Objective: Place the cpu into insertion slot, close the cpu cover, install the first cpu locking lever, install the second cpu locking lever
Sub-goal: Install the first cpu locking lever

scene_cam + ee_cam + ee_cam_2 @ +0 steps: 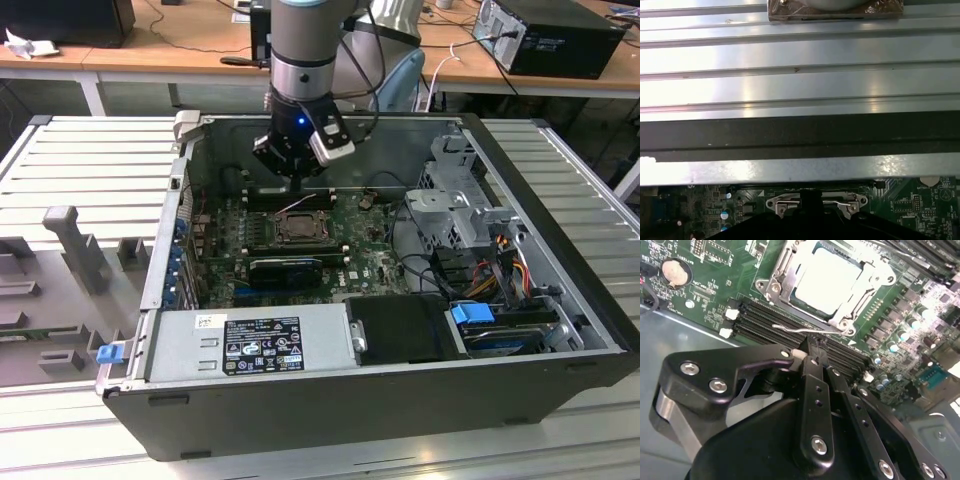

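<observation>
While under cpu cover (874,275), cpu (826,280) flat, face-up

arm (303,40) reaches straight down, gripper (291,178) pointing downward, fingers (815,375) seemingly pressed together.

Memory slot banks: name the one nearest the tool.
The bank with white end clips, between the tool and the cpu cover; the other bank lies beyond that cover.

The black hand (815,349) stands in the foreground, its tip just beside a thin wire locking lever (807,330) that runs along the dark memory slots (760,320). Beyond the lever, the pale cpu (826,279) lies flat within the metal frame of the cpu cover (785,270) on the green motherboard (725,290).
</observation>
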{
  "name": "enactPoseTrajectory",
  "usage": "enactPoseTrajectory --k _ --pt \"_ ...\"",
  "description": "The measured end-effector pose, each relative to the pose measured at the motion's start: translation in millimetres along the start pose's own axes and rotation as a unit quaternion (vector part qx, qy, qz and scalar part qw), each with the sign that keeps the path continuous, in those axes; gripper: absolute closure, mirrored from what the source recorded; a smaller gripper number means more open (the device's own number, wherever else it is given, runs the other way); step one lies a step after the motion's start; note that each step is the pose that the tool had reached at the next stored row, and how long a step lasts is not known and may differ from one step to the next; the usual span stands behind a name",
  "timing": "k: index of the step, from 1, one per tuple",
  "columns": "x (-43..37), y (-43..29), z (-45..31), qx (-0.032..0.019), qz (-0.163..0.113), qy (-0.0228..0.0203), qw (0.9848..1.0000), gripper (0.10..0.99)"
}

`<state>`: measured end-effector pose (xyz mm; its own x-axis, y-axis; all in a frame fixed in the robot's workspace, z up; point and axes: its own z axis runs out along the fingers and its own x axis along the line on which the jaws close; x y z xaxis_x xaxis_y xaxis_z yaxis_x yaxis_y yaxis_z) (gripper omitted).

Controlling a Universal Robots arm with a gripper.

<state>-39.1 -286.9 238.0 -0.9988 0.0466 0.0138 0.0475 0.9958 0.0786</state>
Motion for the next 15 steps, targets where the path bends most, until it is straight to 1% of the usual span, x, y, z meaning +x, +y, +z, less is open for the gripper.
enactPoseTrajectory --k 7,10,11,13,15 --pt "-0.2 -0.7 2.0 0.0003 0.0 -0.0001 1.0 0.98" --pt "-2.0 -0.8 3.6 0.0004 0.0 0.0 1.0 0.98" --pt "-3.1 -0.8 3.9 -0.0001 -0.001 0.0001 1.0 0.98" --pt "-5.5 -0.7 4.8 -0.0051 -0.001 0.0003 1.0 0.98" --pt "-6.4 -0.7 6.3 -0.0059 -0.003 0.0005 1.0 0.98"
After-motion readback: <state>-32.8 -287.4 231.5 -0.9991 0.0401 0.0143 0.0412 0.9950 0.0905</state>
